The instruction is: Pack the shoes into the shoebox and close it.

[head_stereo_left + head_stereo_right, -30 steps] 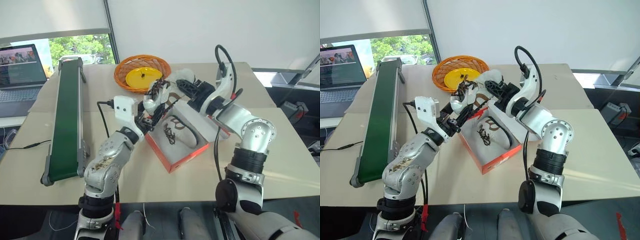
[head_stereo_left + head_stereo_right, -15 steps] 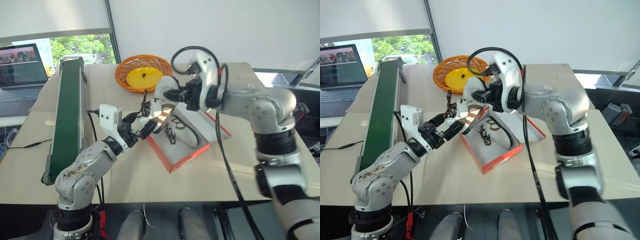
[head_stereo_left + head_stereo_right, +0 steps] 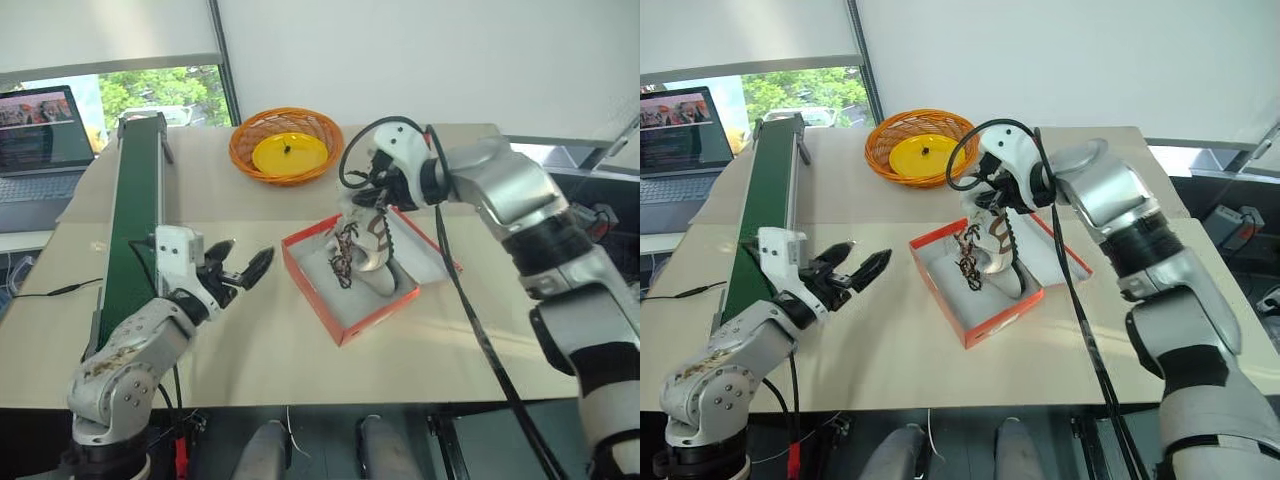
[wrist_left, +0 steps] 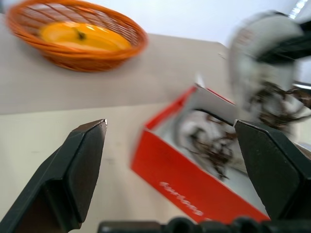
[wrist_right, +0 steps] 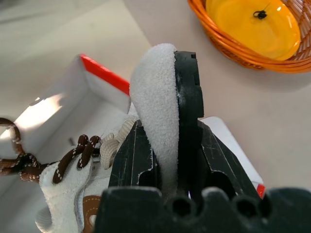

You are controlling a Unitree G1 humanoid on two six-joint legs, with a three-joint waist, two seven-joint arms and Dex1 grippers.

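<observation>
My right gripper point(image 5: 167, 160) pinches a white sneaker point(image 3: 992, 235), brown laces dangling, over the orange-red shoebox point(image 3: 985, 318); my left gripper point(image 3: 243, 272) gapes empty

The left gripper point(image 3: 240, 272) is hovering with fingers spread wide. The right gripper point(image 3: 372, 205) is pinching a shoe's point(image 3: 365, 238) heel, apparently angling downward from its bent wrist.

Shoebox point(image 3: 348, 320) mid-table; basket point(image 3: 285, 147) behind, conveyor point(image 3: 135, 230) left (laptop point(image 3: 40, 135) beyond).
</observation>
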